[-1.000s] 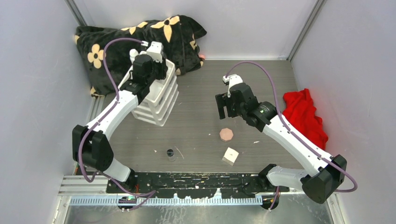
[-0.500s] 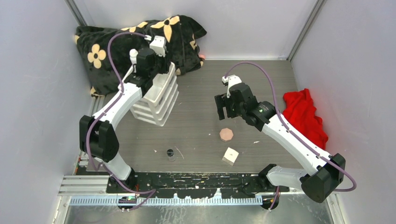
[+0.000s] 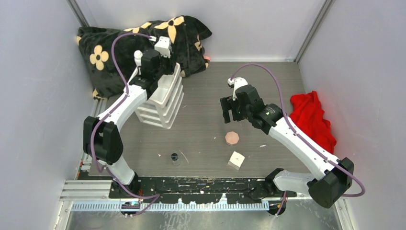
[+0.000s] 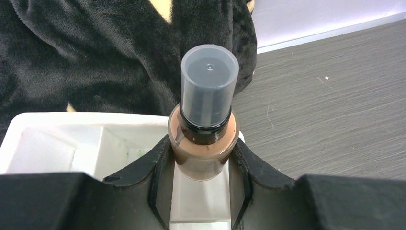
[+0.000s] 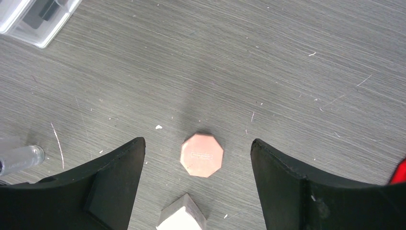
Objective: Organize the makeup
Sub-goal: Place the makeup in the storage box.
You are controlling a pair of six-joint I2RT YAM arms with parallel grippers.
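Note:
In the left wrist view my left gripper (image 4: 202, 154) is shut on the tan dark-capped bottle (image 4: 203, 165), held upright over the top tray (image 4: 57, 143) of the white drawer box (image 3: 160, 103). From above, the left gripper (image 3: 154, 75) hides that bottle, and a white bottle (image 3: 138, 57) stands just left of it. My right gripper (image 5: 196, 142) hangs open above the pink-brown octagonal compact (image 5: 201, 155), which lies flat on the table between the fingers' lines. The white cube (image 5: 184, 218) sits just nearer. From above I see the right gripper (image 3: 230, 112), compact (image 3: 232, 138), cube (image 3: 236, 159) and small clear jar (image 3: 174, 157).
A black pouch with yellow flowers (image 3: 143, 36) lies at the back left behind the drawer box. A small pink-red item (image 3: 207, 57) shows at its right edge. The red cloth (image 3: 311, 117) is bunched against the right wall. Grey walls enclose the table.
The left arm has shifted a little toward the back right over the drawer box, still holding the bottle. The right arm has hardly moved.

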